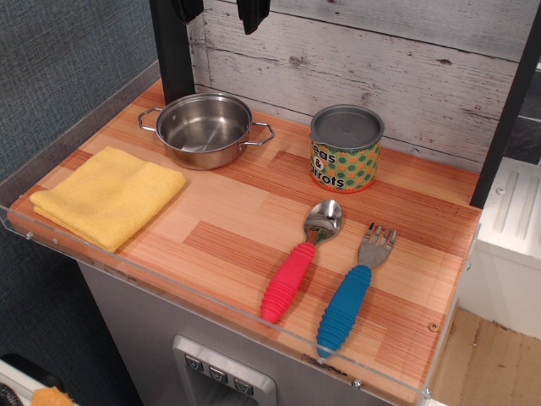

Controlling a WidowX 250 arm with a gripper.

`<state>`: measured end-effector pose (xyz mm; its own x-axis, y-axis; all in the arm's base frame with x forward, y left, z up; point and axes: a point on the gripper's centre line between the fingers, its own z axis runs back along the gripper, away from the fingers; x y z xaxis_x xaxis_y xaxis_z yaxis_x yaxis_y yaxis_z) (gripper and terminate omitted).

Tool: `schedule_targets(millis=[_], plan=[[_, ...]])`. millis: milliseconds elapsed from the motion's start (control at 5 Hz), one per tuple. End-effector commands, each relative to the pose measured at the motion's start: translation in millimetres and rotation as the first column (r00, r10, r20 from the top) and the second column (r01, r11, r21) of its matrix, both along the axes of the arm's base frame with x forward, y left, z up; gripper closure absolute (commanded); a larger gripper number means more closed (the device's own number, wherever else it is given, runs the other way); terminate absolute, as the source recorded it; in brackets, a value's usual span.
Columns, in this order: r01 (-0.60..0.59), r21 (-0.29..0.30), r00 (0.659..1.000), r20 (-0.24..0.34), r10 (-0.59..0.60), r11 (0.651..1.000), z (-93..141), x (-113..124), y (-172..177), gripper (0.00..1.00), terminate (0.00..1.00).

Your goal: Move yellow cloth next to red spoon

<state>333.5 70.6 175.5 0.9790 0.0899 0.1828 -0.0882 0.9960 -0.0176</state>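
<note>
The yellow cloth [110,196] lies folded flat at the left front corner of the wooden counter [245,228]. The red spoon [301,259] lies at the middle front, metal bowl pointing back, ribbed red-pink handle towards the front edge. A wide stretch of bare wood separates cloth and spoon. Only the two dark fingertips of my gripper [218,10] show at the top edge, high above the steel pot and far from the cloth. They stand apart with nothing between them.
A steel pot [205,128] with two handles stands at the back left. A peas-and-carrots can [346,149] stands at the back middle. A blue-handled fork [353,293] lies just right of the spoon. A clear rim edges the counter; black posts stand at the back corners.
</note>
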Motion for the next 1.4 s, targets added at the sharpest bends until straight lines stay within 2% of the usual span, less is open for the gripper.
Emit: schedule_targets(millis=[0,200,400,600,800,1000,1200], plan=[[0.000,0.000,1.000,0.000,0.000,1.000,0,0,0,0.00,0.00],[-0.016,0.023,0.998,-0.064,0.018,1.000,-18,-7,16,0.00,0.00],[-0.004,0.075,0.994,-0.107,0.012,0.997,-29,-16,32,0.00,0.00],[0.034,0.086,0.988,-0.152,-0.021,0.996,-43,-32,52,0.00,0.00],[0.050,0.142,0.985,-0.169,-0.026,0.989,-64,-45,72,0.00,0.00],[0.061,0.162,0.981,-0.194,-0.029,0.985,-84,-49,87,0.00,0.00],[0.114,0.182,0.972,-0.222,-0.072,0.977,-100,-50,97,1.00,0.00]])
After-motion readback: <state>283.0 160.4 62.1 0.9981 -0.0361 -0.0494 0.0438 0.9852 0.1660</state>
